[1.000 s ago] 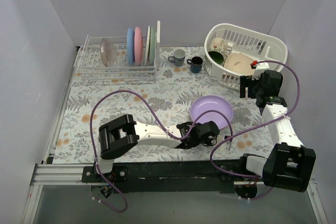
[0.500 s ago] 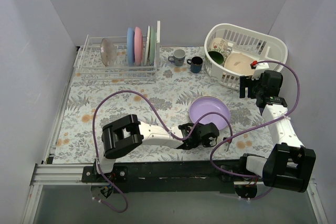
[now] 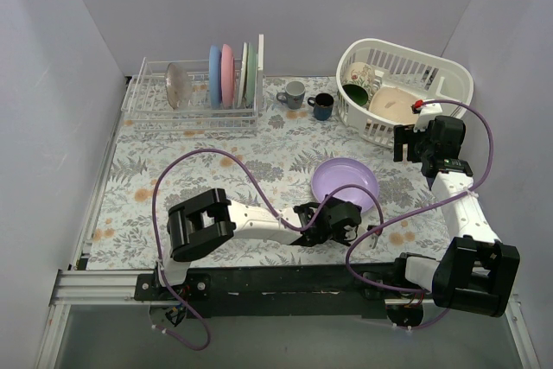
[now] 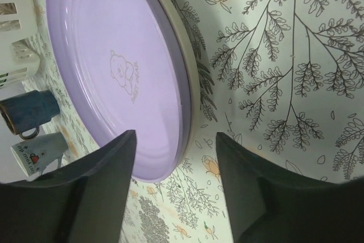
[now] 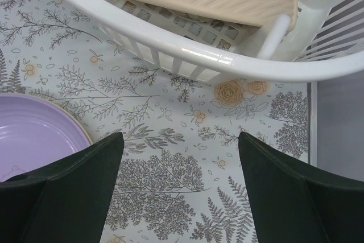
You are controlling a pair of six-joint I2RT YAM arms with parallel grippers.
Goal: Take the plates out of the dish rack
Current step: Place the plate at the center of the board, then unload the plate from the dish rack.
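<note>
The purple plate (image 3: 346, 181) lies flat on the flowered table, right of centre. My left gripper (image 3: 343, 220) is low at its near edge and open. In the left wrist view the jaws (image 4: 176, 135) stand apart on either side of the plate's rim (image 4: 114, 55) without touching it. The white wire dish rack (image 3: 147, 114) stands at the back left. It holds a clear glass plate (image 3: 178, 85), a blue plate (image 3: 213, 76), a pink plate (image 3: 227, 75) and a pale green plate (image 3: 248, 73), all on edge. My right gripper (image 3: 408, 141) hovers open and empty (image 5: 179, 135) beside the basket.
A white oval slotted basket (image 3: 449, 71) with dishes stands at the back right, its rim (image 5: 187, 49) just ahead of my right fingers. A grey mug (image 3: 293, 93) and a dark blue mug (image 3: 322, 105) sit between rack and basket. Walls close in on both sides.
My left gripper has opened and let go of the purple plate, which now rests flat on the table. The right arm has not moved.
</note>
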